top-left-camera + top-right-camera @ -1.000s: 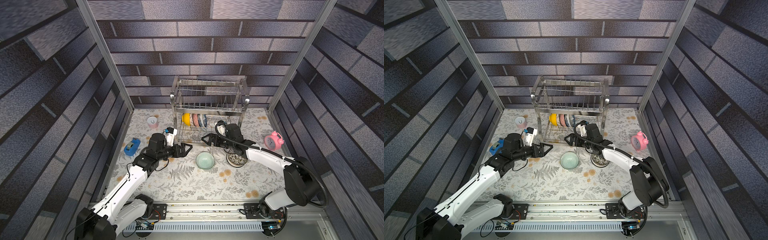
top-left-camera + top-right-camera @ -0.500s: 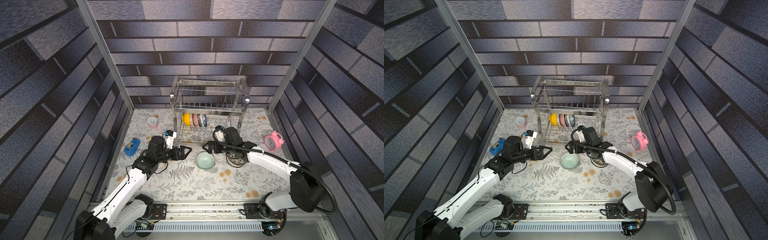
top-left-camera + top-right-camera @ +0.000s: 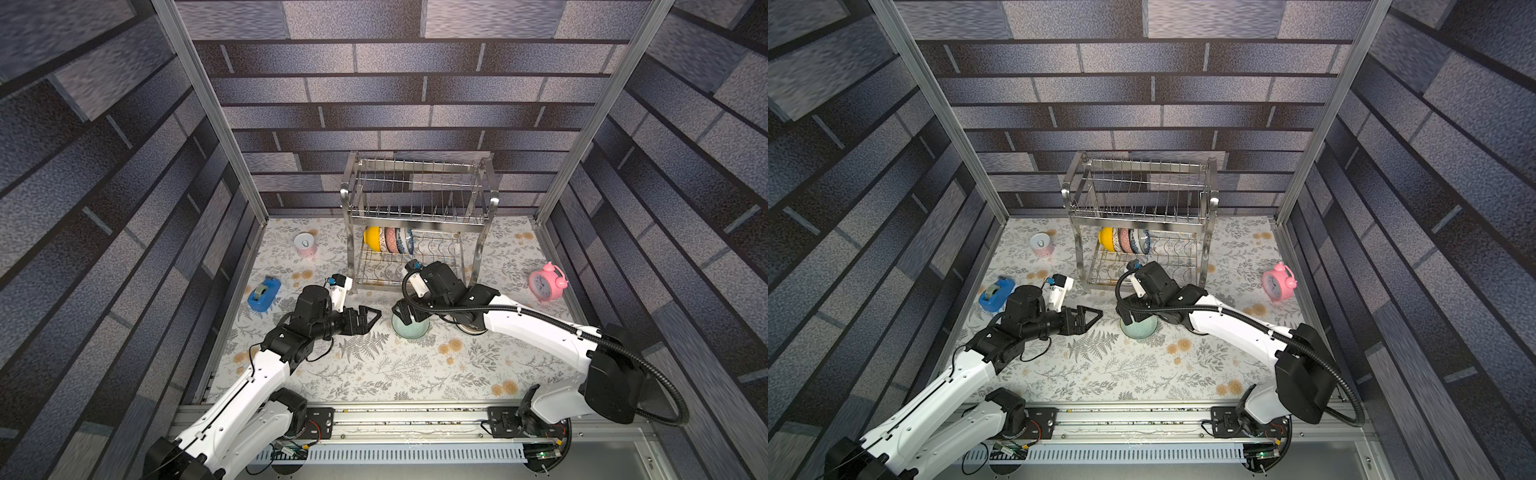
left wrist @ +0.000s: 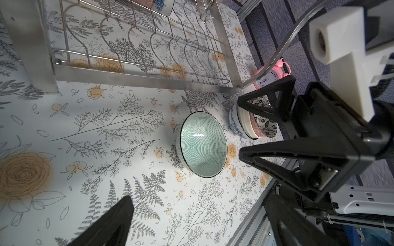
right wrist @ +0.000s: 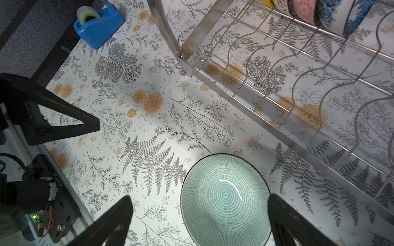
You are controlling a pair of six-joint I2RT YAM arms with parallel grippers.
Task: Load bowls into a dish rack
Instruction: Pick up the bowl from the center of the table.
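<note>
Pick-up step. Right pincer (image 3: 409, 318), jaws wide and empty, hangs over the pale green bowl (image 3: 410, 329) on the counter (image 3: 374, 374), just before the dish rack (image 3: 417, 199); rim contact unclear. Left pincer (image 3: 372, 320) open, nearby. Next: lower, straddle the rim, close, lift toward free slots beside racked bowls (image 3: 388, 240).

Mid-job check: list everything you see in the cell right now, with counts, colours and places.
dish rack: one, steel, two tiers, at the back of the table.
racked bowls: about four, yellow, pink, blue patterned, on edge in the lower tier.
pale green bowl: one, upright on the table before the rack.
stacked bowls: four by the look, nested, blue-and-white outermost, beside the green one.
can: one, pink-and-white, beside the rack.
tape dispenser: one, blue, table edge.
alarm clock: one, pink, opposite edge.
left gripper: black, jaws open, empty.
right gripper: black, jaws open, above the green bowl.
</note>
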